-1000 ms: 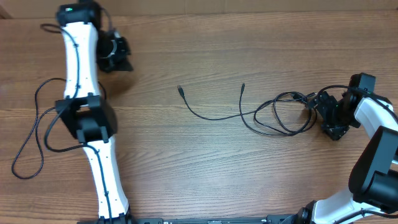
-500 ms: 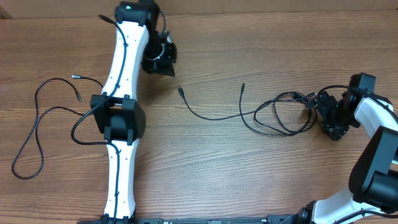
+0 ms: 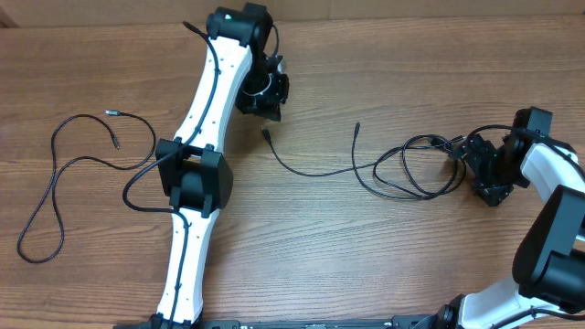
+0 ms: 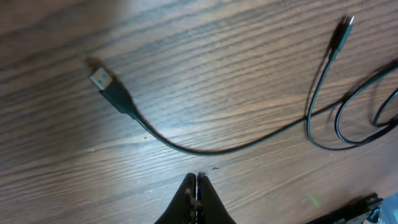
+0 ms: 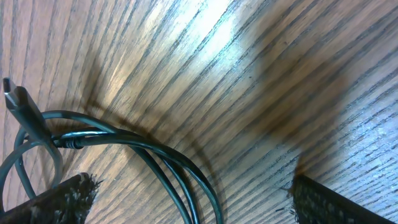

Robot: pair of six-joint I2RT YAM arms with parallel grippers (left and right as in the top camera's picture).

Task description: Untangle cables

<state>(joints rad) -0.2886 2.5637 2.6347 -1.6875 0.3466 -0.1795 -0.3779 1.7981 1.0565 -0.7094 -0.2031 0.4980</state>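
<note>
Left fingers [image 4: 188,200]: pressed together, holding nothing, above the desk [image 4: 249,74] beside a curving strand.
Right fingers [image 5: 67,196]: spread wide, not gripping; looped strands lie between them.
Tangled cables [image 3: 416,169]: right side of the desk, two ends trailing toward the centre.
USB plug [image 3: 265,133]: near the left fingers.
Separate cable [image 3: 53,178]: far left, well apart.

No legible text, label, brand, number or sign is present on the cables [image 4: 205,151], arms [image 3: 206,100] or tabletop [image 3: 366,265] (all three views checked).
</note>
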